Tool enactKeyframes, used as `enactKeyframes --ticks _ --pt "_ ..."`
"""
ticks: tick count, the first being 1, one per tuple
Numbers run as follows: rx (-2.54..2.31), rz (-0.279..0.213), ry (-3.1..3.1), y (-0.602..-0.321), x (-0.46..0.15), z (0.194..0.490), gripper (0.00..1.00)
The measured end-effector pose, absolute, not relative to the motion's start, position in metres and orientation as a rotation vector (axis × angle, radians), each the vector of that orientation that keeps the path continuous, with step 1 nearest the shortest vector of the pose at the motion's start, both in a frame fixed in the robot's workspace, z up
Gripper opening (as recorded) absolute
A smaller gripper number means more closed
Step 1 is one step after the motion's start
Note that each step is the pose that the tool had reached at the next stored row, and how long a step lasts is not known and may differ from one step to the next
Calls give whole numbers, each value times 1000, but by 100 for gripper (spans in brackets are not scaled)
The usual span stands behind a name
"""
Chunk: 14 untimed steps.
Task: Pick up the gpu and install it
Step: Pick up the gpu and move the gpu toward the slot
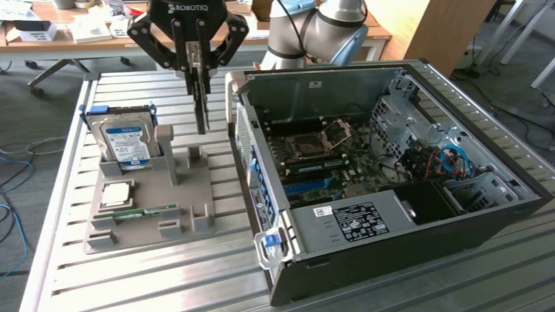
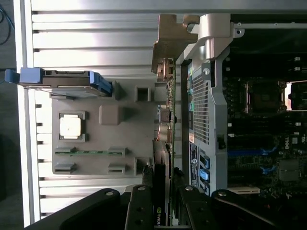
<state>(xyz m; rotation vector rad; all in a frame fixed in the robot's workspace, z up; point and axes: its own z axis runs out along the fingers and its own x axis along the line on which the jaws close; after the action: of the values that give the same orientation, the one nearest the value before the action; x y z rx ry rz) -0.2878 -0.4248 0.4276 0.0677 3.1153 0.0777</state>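
One gpu (image 1: 202, 104), judged thin, stiff, light and fragile, was held hanging edge-on by its upper edge, clamped in the hand (image 1: 197, 65), above the tray (image 1: 143, 227), beside the open case (image 1: 390, 253).

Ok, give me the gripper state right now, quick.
Gripper: closed on the gpu, holding the card edge-on above the gray parts tray.
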Motion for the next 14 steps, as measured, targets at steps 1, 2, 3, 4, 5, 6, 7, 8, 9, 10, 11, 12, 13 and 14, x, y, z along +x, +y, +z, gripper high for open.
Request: enactKeyframes --ticks 1,2,3,4,5,6,7,8,9,10,11,12,13,14 --pt "68 79 3115 -425 -285 428 26" --pt "68 80 3115 -425 -283 428 26" --pt "68 81 3115 -425 -280 428 26" --pt "68 82 3115 -425 -277 428 26" --pt "68 83 3115 -425 -274 428 26" --pt "68 85 3115 -425 -271 428 26" --pt "68 85 3115 -425 -268 428 26" --pt "68 86 3115 -425 -265 428 26" --pt "68 87 3115 -425 -262 428 26" --pt "68 89 3115 -425 -258 428 26" --pt "68 90 3115 -425 -256 428 26" --pt "68 91 3115 -425 -253 428 26" --pt "68 93 3115 -425 -250 428 26" --pt "68 94 3115 -425 -247 428 26"
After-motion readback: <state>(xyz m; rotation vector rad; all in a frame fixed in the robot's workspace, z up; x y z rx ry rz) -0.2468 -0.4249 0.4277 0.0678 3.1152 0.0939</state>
